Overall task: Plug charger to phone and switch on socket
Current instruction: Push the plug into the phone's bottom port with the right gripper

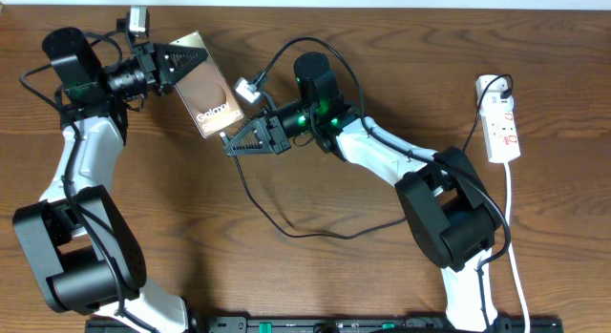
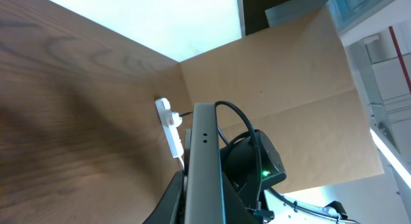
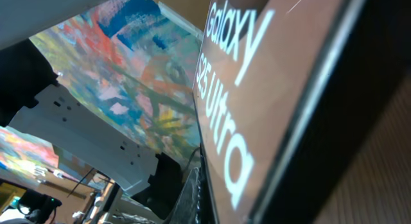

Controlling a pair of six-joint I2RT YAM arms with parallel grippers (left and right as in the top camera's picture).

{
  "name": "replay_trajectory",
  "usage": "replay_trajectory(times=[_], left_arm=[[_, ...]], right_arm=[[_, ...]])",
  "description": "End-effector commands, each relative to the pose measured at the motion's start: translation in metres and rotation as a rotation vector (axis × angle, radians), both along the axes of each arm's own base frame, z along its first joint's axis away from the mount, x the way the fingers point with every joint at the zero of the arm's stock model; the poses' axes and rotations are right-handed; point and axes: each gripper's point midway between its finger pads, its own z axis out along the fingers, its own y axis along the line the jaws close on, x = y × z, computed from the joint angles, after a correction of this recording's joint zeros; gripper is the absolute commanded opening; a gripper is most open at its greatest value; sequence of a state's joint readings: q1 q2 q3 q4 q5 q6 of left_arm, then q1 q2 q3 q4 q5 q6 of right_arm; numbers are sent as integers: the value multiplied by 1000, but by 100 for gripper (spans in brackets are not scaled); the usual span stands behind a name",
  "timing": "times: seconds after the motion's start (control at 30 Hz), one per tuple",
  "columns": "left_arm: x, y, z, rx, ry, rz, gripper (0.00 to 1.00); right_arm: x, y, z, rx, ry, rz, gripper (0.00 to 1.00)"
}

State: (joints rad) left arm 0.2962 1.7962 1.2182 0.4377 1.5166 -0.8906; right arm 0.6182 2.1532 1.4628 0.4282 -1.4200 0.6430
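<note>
Firstly, item one: the phone [image 1: 205, 93], a black smartphone held up off the table [image 1: 315, 276], tilted, with its screen toward the overhead camera. The screen shows a brown field with white lettering. The right wrist view, very close to the glass [image 3: 270, 89], reads "Galaxy S25 Ultra". From overhead only "Galaxy" can be read.

Holder: the left claw [image 1: 191, 61] has its fingers pressed together on the phone's upper end. The left wrist view shows the handset edge-on [image 2: 204, 166], rising from between the fingers.

Item two: the charger [image 1: 286, 230], a thin black cable.
- One end is at the right claw [image 1: 231, 142], whose fingers are together, pinching the cable's tip end. The connector itself shows as a small white tip.
- This claw points at the phone's lower edge, just beside its bottom corner. Whether the tip touches the port cannot be told.
- From the claw the cable drops toward the near side of the table, loops right beneath the right arm's elbow and climbs toward the socket.

Item three: the socket [image 1: 502, 123], a narrow white power strip with red markings, lying flat at the far right of the table, well apart from both claws.
- A white plug [image 1: 496, 85] sits in its far end.
- Its white cord [image 1: 513, 214] trails toward the near edge.
- The switch position cannot be read.
- The left wrist view shows the strip [image 2: 170, 128] small, beyond the phone's edge.

Sundry: a green light [image 1: 304, 116] glows on the right arm's wrist.
</note>
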Motion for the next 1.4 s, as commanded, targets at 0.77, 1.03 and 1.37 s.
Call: replay_trajectory(times=[0.77, 1.03, 1.37], left_arm=[[-2, -1, 3, -4, -3, -17, 7], [-2, -1, 3, 1, -15, -18, 7], [-6, -3, 4, 5, -39, -40, 7]], right_arm=[[10, -9, -2, 6, -6, -13, 1], [11, -9, -2, 6, -6, -13, 1], [12, -10, -2, 6, -6, -16, 1]])
